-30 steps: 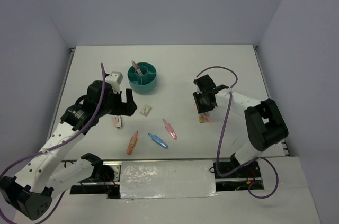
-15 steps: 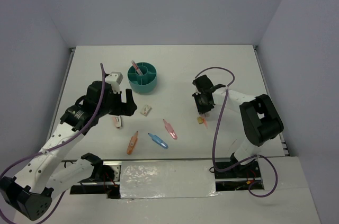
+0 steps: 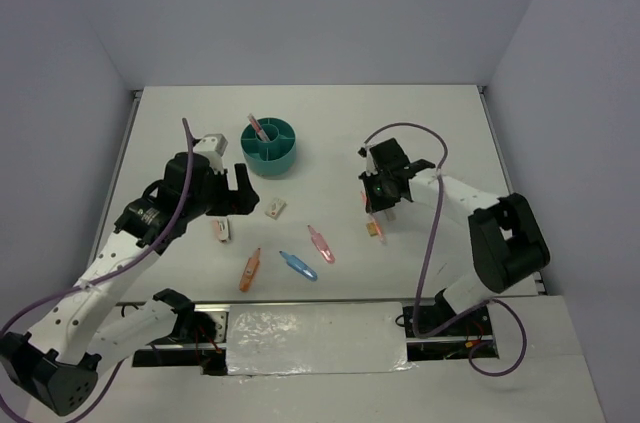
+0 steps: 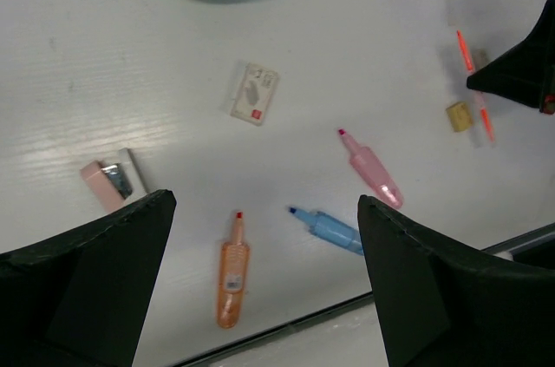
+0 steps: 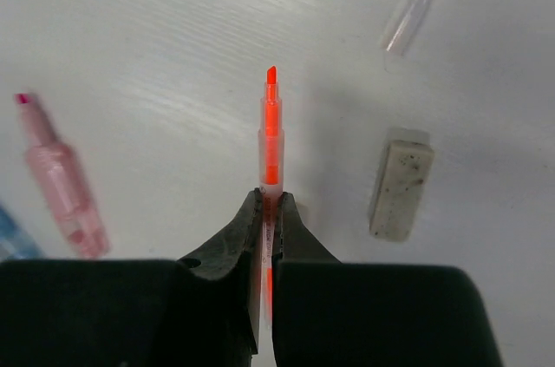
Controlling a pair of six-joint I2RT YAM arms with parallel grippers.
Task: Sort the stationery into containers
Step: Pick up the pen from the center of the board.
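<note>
Teal organiser cup (image 3: 270,165): stands at 11 o'clock on the table (image 3: 450,123). One pink pen (image 3: 254,126) stands in it, the only piece visibly sorted.
Right gripper (image 5: 267,202): at 3 o'clock. Its jaws are clenched on the salmon pen (image 5: 270,128), whose tip points away from the wrist. Whether the pen is clear of the table cannot be told.
Left gripper (image 4: 264,206): at 9 o'clock, with its jaws spread wide. It grasps nothing and hovers above the loose pieces.
Unsorted, 6 to 7 o'clock: the orange marker (image 3: 250,269), blue marker (image 3: 298,265) and pink marker (image 3: 320,244) lie apart from one another.
Unsorted, 5 to 7 o'clock of the cup: the white eraser (image 3: 276,208) and the pink block (image 3: 221,231).
Unsorted, beside the gripped pen: the tan eraser (image 5: 401,185) lies at its 3 o'clock and a clear cap (image 5: 409,13) at 1 o'clock.
Progress: judged early. One piece is in the cup, one is in grip with its carry to the cup not yet done, and six or so remain on the table.
</note>
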